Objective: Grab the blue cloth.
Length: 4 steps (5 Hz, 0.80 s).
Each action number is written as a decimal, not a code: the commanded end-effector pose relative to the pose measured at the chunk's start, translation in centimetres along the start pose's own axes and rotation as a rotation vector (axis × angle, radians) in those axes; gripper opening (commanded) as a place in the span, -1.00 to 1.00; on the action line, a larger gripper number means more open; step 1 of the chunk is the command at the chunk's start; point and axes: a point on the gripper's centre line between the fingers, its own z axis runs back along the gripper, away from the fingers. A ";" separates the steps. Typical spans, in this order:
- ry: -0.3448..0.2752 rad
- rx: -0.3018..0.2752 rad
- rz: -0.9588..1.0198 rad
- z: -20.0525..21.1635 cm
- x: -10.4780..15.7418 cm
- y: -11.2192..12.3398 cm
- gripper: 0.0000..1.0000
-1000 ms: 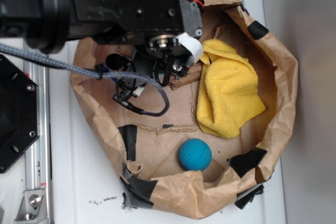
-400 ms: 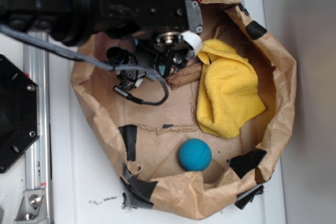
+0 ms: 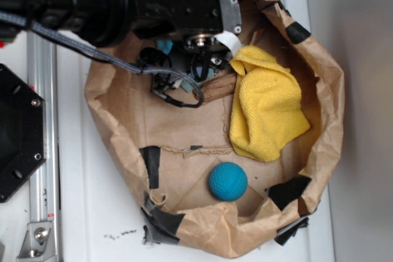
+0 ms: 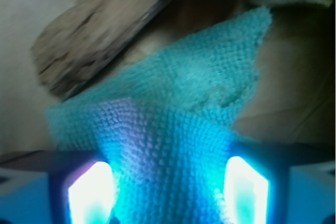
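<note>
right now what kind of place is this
Probably a lab test bench: a taped brown paper bag cut into a bin on a white table, holding the blue cloth, yellow cloth and ball.

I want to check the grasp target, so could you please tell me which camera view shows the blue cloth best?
The wrist view: the blue cloth fills the frame, its terry weave and pointed corner clear, running between the hand's lit fingers. In the exterior view only small teal patches peek from under the arm, beside the yellow cloth.
</note>
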 end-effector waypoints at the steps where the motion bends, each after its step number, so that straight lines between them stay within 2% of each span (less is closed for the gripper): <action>1: -0.029 0.023 0.001 1.2 0.9 -0.6 -1.00; 3: -0.034 0.018 0.009 1.4 1.2 -0.3 -1.00; 4: -0.056 0.013 0.020 2.7 1.2 -0.2 -1.00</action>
